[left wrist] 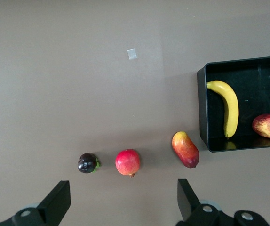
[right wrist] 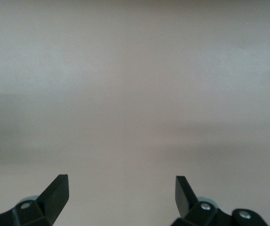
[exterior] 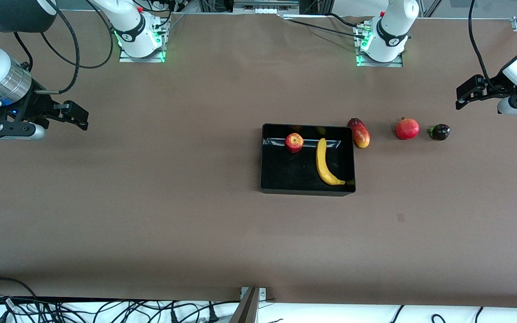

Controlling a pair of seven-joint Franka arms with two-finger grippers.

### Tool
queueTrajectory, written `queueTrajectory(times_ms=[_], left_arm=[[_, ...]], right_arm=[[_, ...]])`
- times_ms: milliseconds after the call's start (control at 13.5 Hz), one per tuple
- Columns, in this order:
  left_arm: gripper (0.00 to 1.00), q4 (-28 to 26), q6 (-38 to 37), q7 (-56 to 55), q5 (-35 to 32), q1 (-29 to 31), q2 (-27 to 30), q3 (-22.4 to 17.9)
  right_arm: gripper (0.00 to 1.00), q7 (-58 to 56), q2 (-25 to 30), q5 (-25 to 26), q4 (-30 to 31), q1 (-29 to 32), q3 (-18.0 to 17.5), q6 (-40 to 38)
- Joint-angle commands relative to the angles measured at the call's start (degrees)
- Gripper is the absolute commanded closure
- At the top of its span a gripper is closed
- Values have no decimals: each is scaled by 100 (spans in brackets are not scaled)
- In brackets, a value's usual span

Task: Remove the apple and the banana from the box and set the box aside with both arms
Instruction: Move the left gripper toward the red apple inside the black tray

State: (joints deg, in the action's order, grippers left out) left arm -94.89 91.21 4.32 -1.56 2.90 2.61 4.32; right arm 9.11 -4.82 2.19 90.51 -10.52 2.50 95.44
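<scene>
The black tray [exterior: 285, 179] sits near the table's middle. The red-yellow apple [exterior: 294, 142] and the yellow banana [exterior: 323, 163] lie inside it. The left wrist view also shows the tray [left wrist: 203, 113], banana [left wrist: 228, 106] and apple [left wrist: 268, 125]. My left gripper [exterior: 467, 96] is open and empty, raised over the table at the left arm's end; its own view [left wrist: 123, 200] shows bare table between the fingers. My right gripper [exterior: 72, 115] is open and empty, raised over bare table at the right arm's end, as its own view [right wrist: 121, 193] also shows.
A mango [exterior: 360, 133] lies just beside the tray toward the left arm's end, then a pomegranate [exterior: 407, 128] and a small dark purple fruit [exterior: 440, 132] in a row. A small tape patch [exterior: 400, 217] marks the table nearer the front camera. Cables hang along the front edge.
</scene>
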Motion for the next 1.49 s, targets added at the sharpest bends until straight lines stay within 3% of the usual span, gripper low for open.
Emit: queueTrajectory(times_ms=[0, 891, 1114, 1411], left_arm=[[0, -92, 90, -98, 112, 79, 99, 52], [0, -92, 142, -334, 295, 70, 90, 52], [0, -214, 510, -1553, 516, -26, -146, 78], [0, -215, 1221, -3774, 262, -455, -1093, 710]], right_arm=[[0, 30, -37, 63, -86, 41, -48, -17], [0, 38, -37, 71, -86, 50, -48, -17], [0, 38, -37, 71, -77, 50, -48, -17], [0, 30, -37, 71, -86, 50, -48, -17]])
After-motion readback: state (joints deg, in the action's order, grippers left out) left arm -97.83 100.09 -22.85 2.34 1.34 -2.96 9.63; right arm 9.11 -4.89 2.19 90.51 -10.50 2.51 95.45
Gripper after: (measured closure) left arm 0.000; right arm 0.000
